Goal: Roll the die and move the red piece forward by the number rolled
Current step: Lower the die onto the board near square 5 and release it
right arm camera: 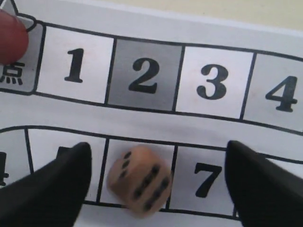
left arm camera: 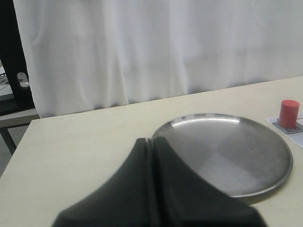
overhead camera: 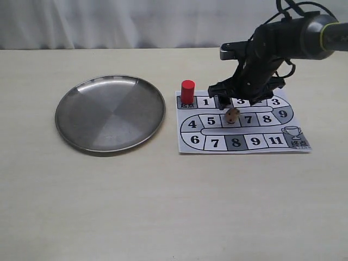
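The tan die (overhead camera: 232, 115) is blurred and tilted over the board's middle row, on the square left of 7. In the right wrist view the die (right arm camera: 139, 179) sits between the two spread fingers, touching neither, with a six-pip face towards the camera. My right gripper (overhead camera: 232, 104) (right arm camera: 157, 149) hangs open just above it. The red piece (overhead camera: 187, 91) (left arm camera: 289, 113) (right arm camera: 10, 35) stands upright on the start square left of 1. My left gripper (left arm camera: 151, 142) is shut and empty, hovering near the plate; the exterior view does not show it.
The paper board (overhead camera: 188, 145) with numbered squares and a trophy square lies right of centre. An empty round steel plate (overhead camera: 110, 112) (left arm camera: 227, 151) sits to its left. A white curtain (left arm camera: 142, 47) hangs behind the table.
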Robot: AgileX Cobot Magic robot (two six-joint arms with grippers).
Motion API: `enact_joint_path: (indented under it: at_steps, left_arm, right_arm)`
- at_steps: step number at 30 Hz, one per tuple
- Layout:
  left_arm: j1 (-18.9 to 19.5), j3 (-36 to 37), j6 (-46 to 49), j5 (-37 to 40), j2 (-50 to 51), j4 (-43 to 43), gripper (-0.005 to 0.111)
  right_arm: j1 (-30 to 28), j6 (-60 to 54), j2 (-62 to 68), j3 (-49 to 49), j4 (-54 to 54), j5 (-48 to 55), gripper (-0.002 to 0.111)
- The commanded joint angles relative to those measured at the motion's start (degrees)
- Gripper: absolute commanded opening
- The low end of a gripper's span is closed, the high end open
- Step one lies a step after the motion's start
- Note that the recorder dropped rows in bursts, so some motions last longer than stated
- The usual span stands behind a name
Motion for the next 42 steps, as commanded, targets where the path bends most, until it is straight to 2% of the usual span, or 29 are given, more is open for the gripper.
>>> enact_joint_path:
  at_steps: [1, 3, 5, 9, 10, 12, 21, 30, 35, 39, 42]
  left_arm:
    - [-0.14, 0.1, -0.05, -0.51, -0.06, 0.01, 0.0]
    - [-0.14, 0.1, -0.05, -0.51, -0.06, 0.01, 0.0]
    - [-0.14, 0.1, -0.05, -0.51, -0.06, 0.01, 0.0]
    - [-0.14, 0.1, -0.05, -0.51, -0.06, 0.01, 0.0]
    - [-0.14, 0.1, -0.05, -0.51, -0.06, 0.01, 0.0]
    - [-0.14, 0.1, -0.05, -0.51, -0.06, 0.01, 0.0]
    - [-0.14, 0.1, -0.05, -0.51, -0.06, 0.01, 0.0]
    - [-0.14, 0.1, -0.05, -0.51, -0.06, 0.01, 0.0]
    - [-0.14, 0.1, -0.05, -0.51, -0.06, 0.01, 0.0]
    - [-0.14, 0.1, -0.05, -0.51, -0.06, 0.01, 0.0]
    - [-0.14, 0.1, -0.05, -0.51, -0.06, 0.01, 0.0]
  right_arm:
    - [-0.09, 0.17, -4.58, -1.98, -0.85, 0.98, 0.081]
    - [-0.09, -0.2, -7.23, -2.02, -0.85, 0.46, 0.075]
    - [-0.09, -0.2, -10.21, -2.02, -0.85, 0.33, 0.062]
    - [-0.09, -0.31, -14.93, -2.02, -1.06, 0.67, 0.027]
    - [-0.09, -0.31, -16.23, -1.79, -1.06, 0.67, 0.016]
    - [-0.09, -0.31, -18.0, -0.81, -1.06, 0.67, 0.005]
    - [-0.09, -0.31, -23.47, 9.84, -2.08, -1.77, 0.004]
    - [0.14, -1.25, -22.89, 27.05, -1.68, -18.45, 0.004]
    - [2.88, -7.48, -20.37, 35.2, -1.1, -30.2, 0.004]
    - [5.41, -10.53, -16.43, 39.23, -1.1, -38.63, 0.004]
    - [6.07, -10.86, -13.7, 39.54, -1.26, -40.48, 0.004]
